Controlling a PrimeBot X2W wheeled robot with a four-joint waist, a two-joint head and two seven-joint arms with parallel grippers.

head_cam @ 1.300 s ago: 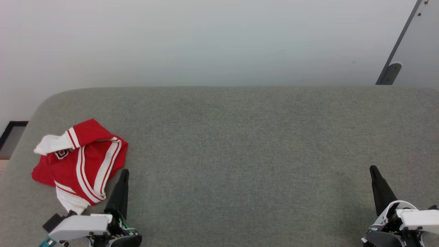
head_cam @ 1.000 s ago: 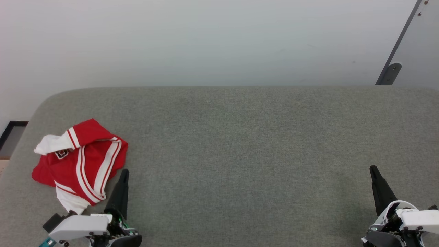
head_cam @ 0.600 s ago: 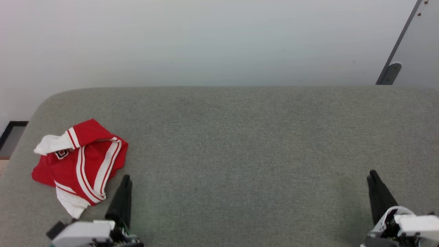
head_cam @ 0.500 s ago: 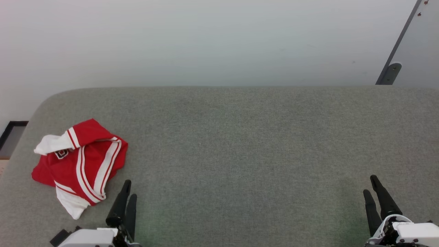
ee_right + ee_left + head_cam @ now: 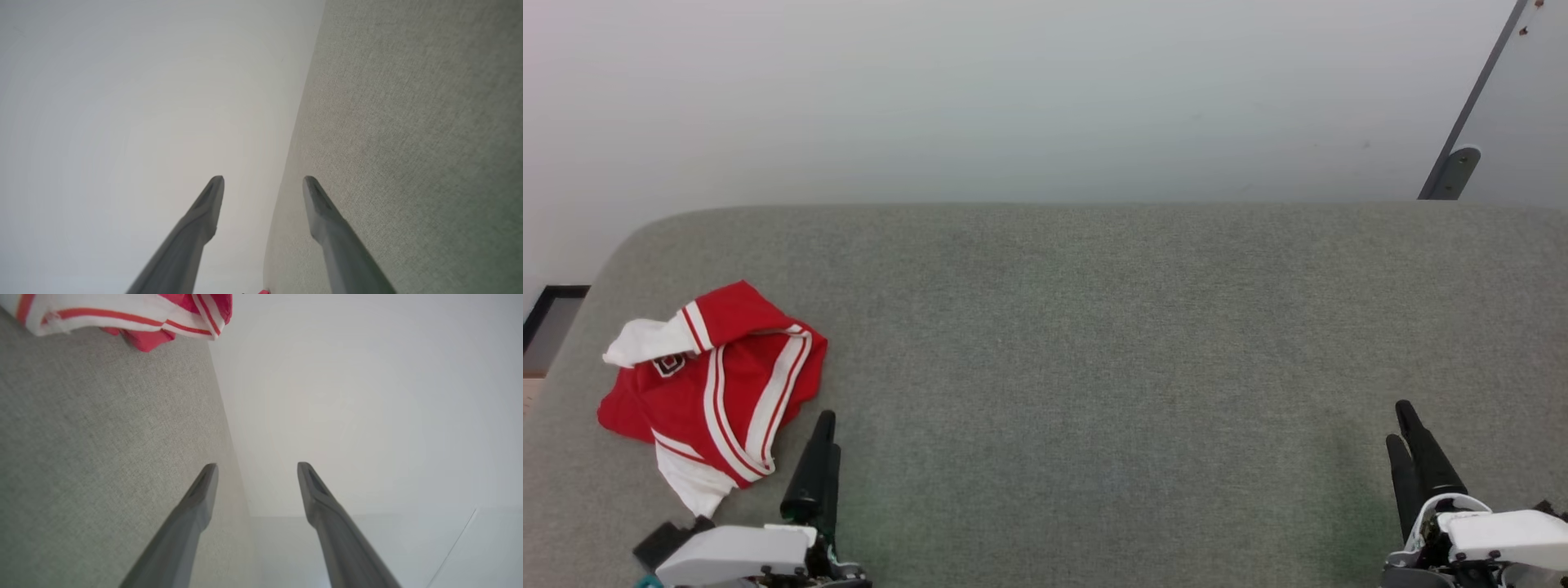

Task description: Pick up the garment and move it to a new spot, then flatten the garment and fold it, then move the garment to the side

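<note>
Red and white, your shirt [image 5: 711, 388] lies in a crumpled heap on the grey pad [image 5: 1094, 343], far over on the left side and close to the near edge. It is bunched up because it is not yet lifted or smoothed, so I think the first step, the pick-up, is the one in front of you. Your left gripper [image 5: 827, 433] hovers above the pad just beside the shirt, on its right, not touching it. In the left wrist view its two fingers stand spread apart with nothing between them, most likely so they can close on a fold of cloth. Your right gripper [image 5: 1398, 423] hovers above the pad at the other side, well apart from the shirt, with its fingers spread too and holding nothing. The big bare middle of the pad looks like a good new spot. The heap is longer than it is wide. Its long line runs from the far side toward you, leaning a little. One white sleeve end pokes out to the far left, and another white bit points toward you at the near end. The white stripes run along that same long line. A black mark shows near the sleeve, but it is too folded to read.
</note>
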